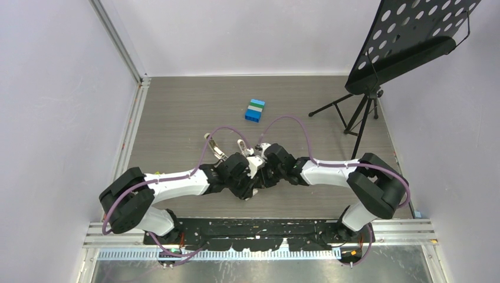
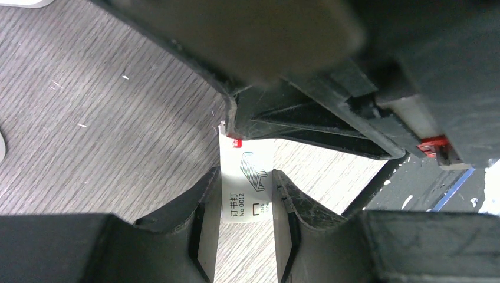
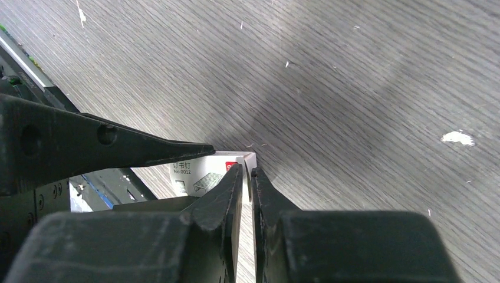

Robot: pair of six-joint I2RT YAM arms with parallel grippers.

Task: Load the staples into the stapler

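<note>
The staples are a small white box with a red mark and a staple drawing. My left gripper is shut on the box's two long sides and holds it above the floor. My right gripper comes in from the opposite side, its jaws nearly together and pinching the box's red-marked end. In the top view both grippers meet at the table's middle. The stapler lies just behind the left wrist, an olive and silver bar; a second pale piece lies beside it.
A stack of blue and green bricks sits further back on the grey wood-grain table. A black music stand stands at the back right. The arms' black base plate runs along the near edge.
</note>
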